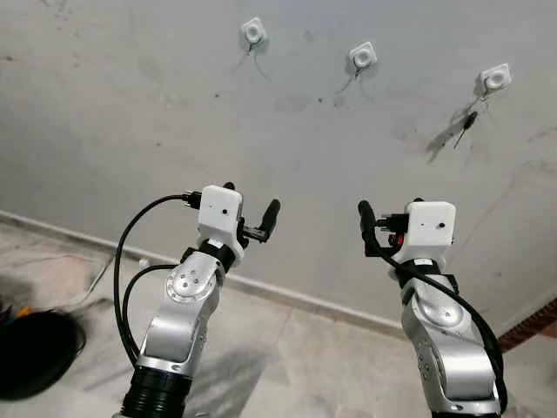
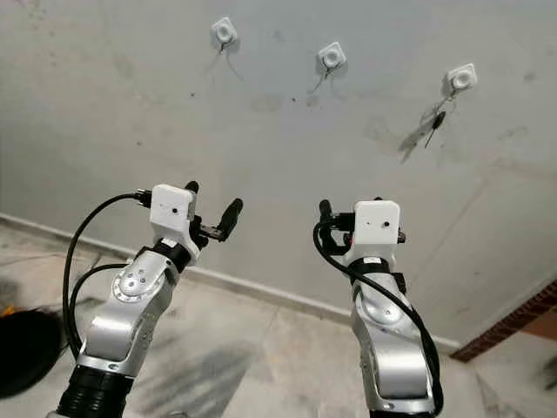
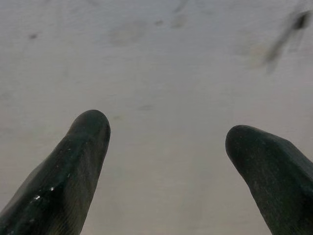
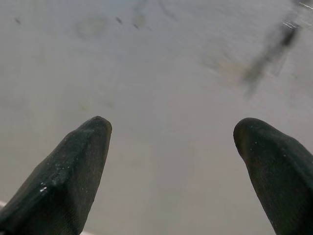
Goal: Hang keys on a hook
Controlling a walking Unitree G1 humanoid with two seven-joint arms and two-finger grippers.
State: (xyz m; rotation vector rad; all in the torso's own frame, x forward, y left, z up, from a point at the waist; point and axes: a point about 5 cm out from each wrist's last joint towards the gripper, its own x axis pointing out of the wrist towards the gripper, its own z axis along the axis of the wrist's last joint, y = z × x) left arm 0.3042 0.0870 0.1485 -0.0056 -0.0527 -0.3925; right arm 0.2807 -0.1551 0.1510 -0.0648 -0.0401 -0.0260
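We locate the keys (image 1: 464, 128) on the far wall (image 1: 130, 113), hanging from the rightmost hook (image 1: 494, 80) of a row of three white hooks; the middle hook (image 1: 363, 57) and the leftmost hook (image 1: 252, 32) each carry only a thin trace that we cannot identify. The keys appear as a small dark sliver with a long shadow beside it, too small to resolve in detail. We judge them to be light, rigid metal, loose on their ring and liable to swing or slip; the ring or the key head offers the most secure pinch point, and thin flat metal between smooth pads calls for a firm, centred grip. Judged from this arrangement, the hanging step looks complete. The left gripper (image 1: 252, 209) stands raised in front of the wall, left of centre and well below the hooks, its fingers (image 3: 73, 166) spread wide with nothing between them. The right gripper (image 4: 171, 176) stands at a similar height on the right, below and left of the keys, its fingers (image 4: 68, 171) likewise wide apart and empty. Neither gripper touches the wall, the hooks or the keys.
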